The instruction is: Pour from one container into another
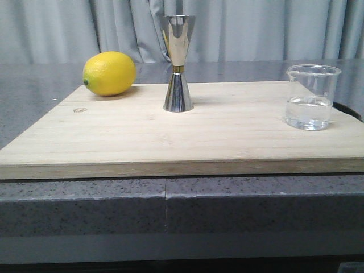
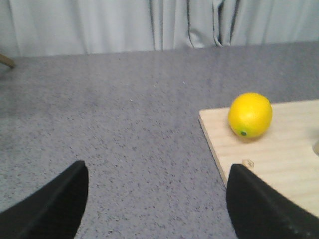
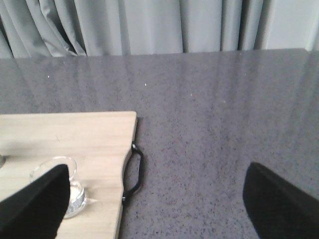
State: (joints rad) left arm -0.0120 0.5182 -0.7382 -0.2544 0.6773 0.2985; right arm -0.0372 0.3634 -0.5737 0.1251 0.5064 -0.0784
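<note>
Beaker (image 3: 57, 186) sits half hidden behind your right gripper (image 3: 159, 214), jaws wide; left gripper (image 2: 154, 209) less wide. Jigger (image 1: 178, 62) at board's (image 1: 170, 142) twelve o'clock, curtain (image 1: 256, 28) behind.

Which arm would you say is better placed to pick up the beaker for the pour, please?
Right. The beaker stands at the board's right end, beside the open right gripper; the left gripper sits off the board near the lemon.

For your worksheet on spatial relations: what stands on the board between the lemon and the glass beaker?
In the front view, the steel jigger stands upright between the lemon and the glass beaker; the rest of the wooden board there is bare.
</note>
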